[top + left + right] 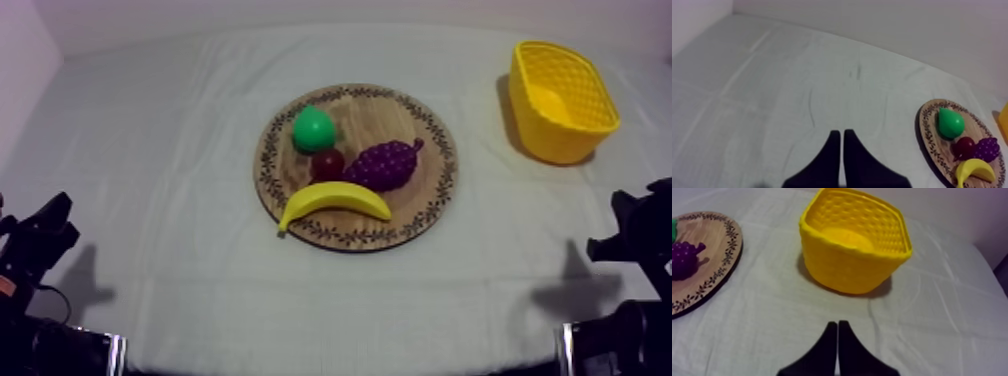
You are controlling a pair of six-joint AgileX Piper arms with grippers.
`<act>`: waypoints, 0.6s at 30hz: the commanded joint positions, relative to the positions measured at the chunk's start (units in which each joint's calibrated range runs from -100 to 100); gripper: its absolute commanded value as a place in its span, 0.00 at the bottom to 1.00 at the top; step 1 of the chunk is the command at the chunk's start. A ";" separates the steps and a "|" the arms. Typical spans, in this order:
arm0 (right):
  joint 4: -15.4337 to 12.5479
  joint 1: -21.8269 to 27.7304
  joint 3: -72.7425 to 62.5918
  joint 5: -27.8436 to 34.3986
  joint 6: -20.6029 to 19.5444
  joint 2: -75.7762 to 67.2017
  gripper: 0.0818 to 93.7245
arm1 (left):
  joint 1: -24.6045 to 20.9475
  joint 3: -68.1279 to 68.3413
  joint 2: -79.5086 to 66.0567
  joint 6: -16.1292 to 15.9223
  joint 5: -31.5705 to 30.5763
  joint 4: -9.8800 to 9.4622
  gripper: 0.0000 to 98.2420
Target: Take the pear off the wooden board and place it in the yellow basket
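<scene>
the green pear (313, 129) lay on the round wooden board with a patterned rim (375, 118), in the board's far left part, with neither claw near it. close in front of the pear sat the small red fruit (328, 163); we could not tell whether the two touched. to the right of the red fruit, close against it, lay the purple bunch of grapes (385, 164). the yellow banana (335, 202) lay along the board's near edge, its ends curving toward the near side.

the board rested about mid-way across the surface (180, 150), which was covered by a grey-white cloth. the yellow plastic basket (555, 140) stood upright at the far right, mouth up, well apart from the board.

our left claw (841, 134) sat low at the left side over bare cloth, its two black fingers (829, 155) pressed together into a narrow wedge and pinching nothing. the board and its fruit lay well apart from it.

our right claw (837, 324) hung well above the surface at the right side, its fingers likewise pressed together on nothing, pointing toward the basket, which stood a little way beyond it on the cloth.
</scene>
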 commanded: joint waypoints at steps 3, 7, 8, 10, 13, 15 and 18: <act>9.74 -5.19 -2.33 1.09 -14.75 4.48 0.00 | 0.00 -0.02 0.02 -0.03 0.00 0.01 0.00; 20.66 -12.70 -11.97 7.89 -23.17 17.23 0.00 | 0.00 -0.02 0.02 -0.01 0.00 0.01 0.00; 22.16 -14.38 -15.38 10.47 -24.25 20.83 0.00 | 0.00 -0.02 0.02 -0.02 0.00 0.01 0.00; 23.61 -17.47 -22.87 16.22 -25.53 27.64 0.00 | 0.00 -0.02 0.02 -0.01 0.00 0.01 0.00; 24.86 -22.74 -33.92 25.14 -27.67 37.15 0.00 | 0.00 -0.02 0.02 -0.01 0.00 0.01 0.00; 25.76 -26.32 -40.31 30.67 -29.48 43.35 0.00 | 0.00 -0.02 0.02 -0.02 0.00 0.01 0.00; 26.15 -31.05 -49.33 37.35 -31.58 52.61 0.00 | 0.00 -0.02 0.02 -0.02 0.00 0.01 0.00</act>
